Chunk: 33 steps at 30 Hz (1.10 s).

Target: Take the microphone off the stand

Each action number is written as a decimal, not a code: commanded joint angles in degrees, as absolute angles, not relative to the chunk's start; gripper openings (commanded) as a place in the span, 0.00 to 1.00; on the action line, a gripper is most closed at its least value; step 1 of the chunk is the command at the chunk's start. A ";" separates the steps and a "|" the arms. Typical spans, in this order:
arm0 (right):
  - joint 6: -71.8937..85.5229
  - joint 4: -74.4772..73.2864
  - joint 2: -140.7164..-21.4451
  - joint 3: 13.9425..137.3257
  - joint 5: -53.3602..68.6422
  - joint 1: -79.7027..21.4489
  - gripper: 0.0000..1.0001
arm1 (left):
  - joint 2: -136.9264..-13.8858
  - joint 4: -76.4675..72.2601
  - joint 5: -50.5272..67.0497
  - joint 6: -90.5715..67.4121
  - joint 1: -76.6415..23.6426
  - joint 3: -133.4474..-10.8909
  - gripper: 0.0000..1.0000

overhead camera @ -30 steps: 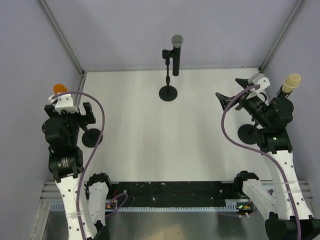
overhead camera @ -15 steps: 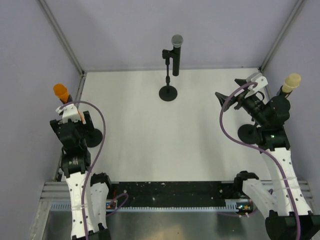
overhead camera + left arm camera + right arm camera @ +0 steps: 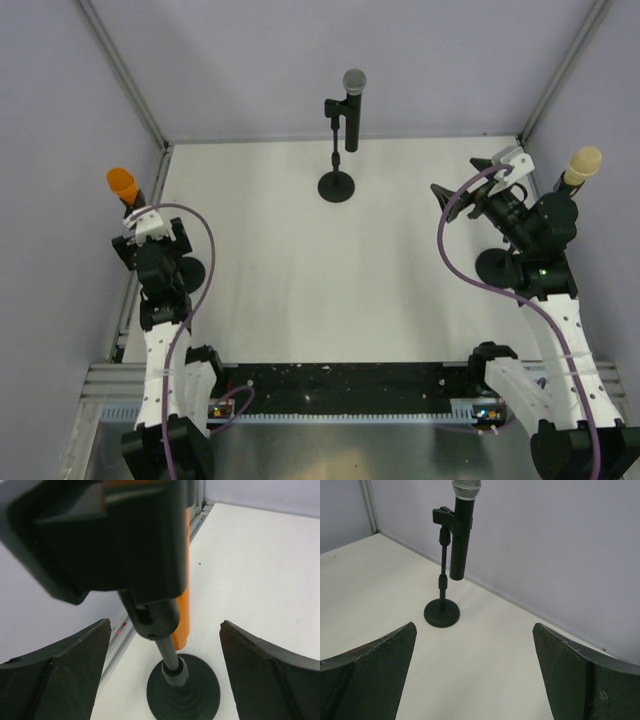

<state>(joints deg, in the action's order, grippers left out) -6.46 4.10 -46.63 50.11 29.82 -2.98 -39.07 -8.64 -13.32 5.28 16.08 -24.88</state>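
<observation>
Left tool (image 3: 162,630) is spread wide, its two dark fingers (image 3: 60,675) low at either side of the left wrist view, gripping nothing. Between them, untouched, rises the thin black pole of a small desk stand (image 3: 167,652) on a round black base. Just behind the pole an orange-bodied microphone (image 3: 183,610) stands upright; a blurred black block at the upper left of that view hides its top. From above, its orange head (image 3: 122,183) sits at the left edge, close to the wall.

Right tool (image 3: 474,627) is equally wide open and empty, above the white table (image 3: 300,290). Well beyond it, in the upper centre of the right wrist view, a black microphone with a grey mesh head (image 3: 461,535) hangs clipped to a second black stand (image 3: 442,580) near the back wall. At the right edge of the overhead view, a cream-headed microphone (image 3: 583,160) rises beside the right arm.
</observation>
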 commanded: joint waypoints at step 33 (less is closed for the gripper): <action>-7.91 7.47 -46.14 49.13 29.09 -3.08 0.99 | -44.92 -26.02 -2.83 2.02 16.52 -21.36 0.00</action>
